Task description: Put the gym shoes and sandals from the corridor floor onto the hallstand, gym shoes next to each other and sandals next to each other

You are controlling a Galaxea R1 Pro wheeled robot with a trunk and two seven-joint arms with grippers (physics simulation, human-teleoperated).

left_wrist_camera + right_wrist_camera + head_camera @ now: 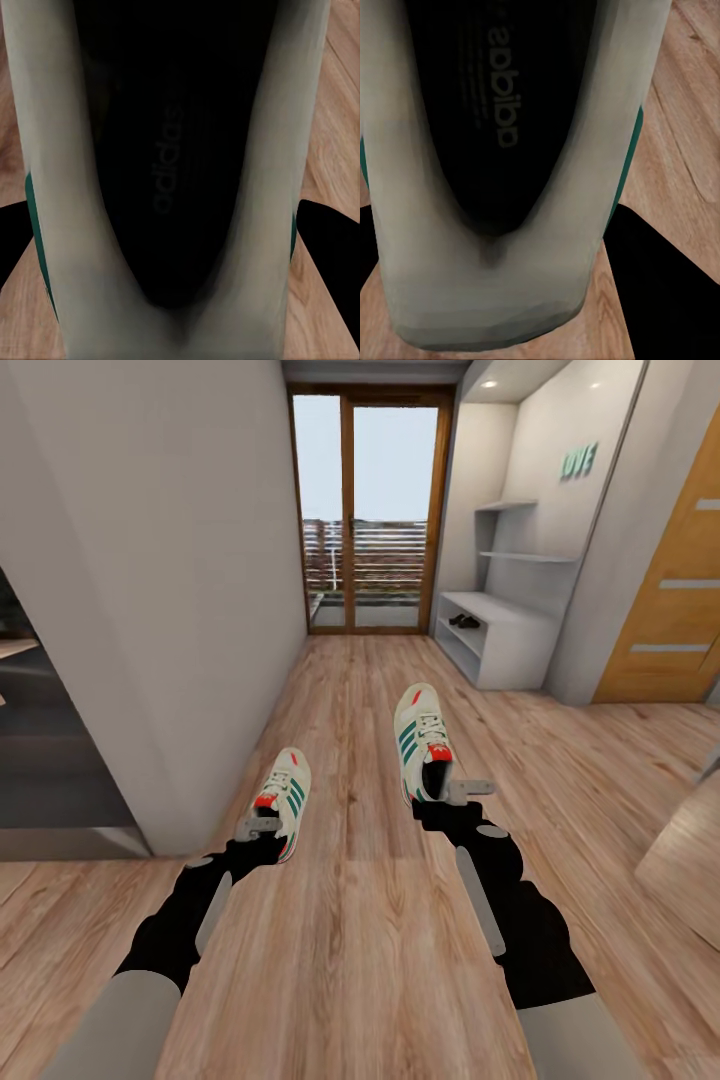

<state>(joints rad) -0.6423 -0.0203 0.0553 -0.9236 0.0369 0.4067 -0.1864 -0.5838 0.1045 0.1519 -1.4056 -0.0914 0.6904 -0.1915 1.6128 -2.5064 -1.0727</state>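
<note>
From the head view the robot faces down a corridor of light brown wood-plank floor (pixel 360 920) toward a glazed wooden-framed door (pixel 370 510). Each arm carries one cream-white lace-up gym shoe with green side stripes, held up off the floor with its toe pointing away from the robot. The left gripper (pixel 262 828) is clenched on the heel end of the left gym shoe (pixel 283 800), whose red tongue patch shows at its opening. The right gripper (pixel 455 792) grasps the heel end of the right gym shoe (pixel 422 740) in the same manner; that shoe sits farther forward and higher in the view than the left one, and the two are well apart.

In the left wrist view the heel collar and dark insole of the left shoe (pixel 172 187) lie close before the camera, with dark finger tips (pixel 330 240) at either side of the heel. The right wrist view shows likewise the dark printed insole of the right shoe (pixel 502 150), with a dark finger (pixel 660 277) beside the heel.

Ahead on the right stands the pale grey-white hallstand (pixel 505 630), a low bench with open shelf levels, a tall back panel and two stepped upper shelves. A dark pair of flat sandals (pixel 463 622) rests on its open lower shelf; they are too small to tell more. A wooden door (pixel 670 600) stands just beside the hallstand to its right
</note>
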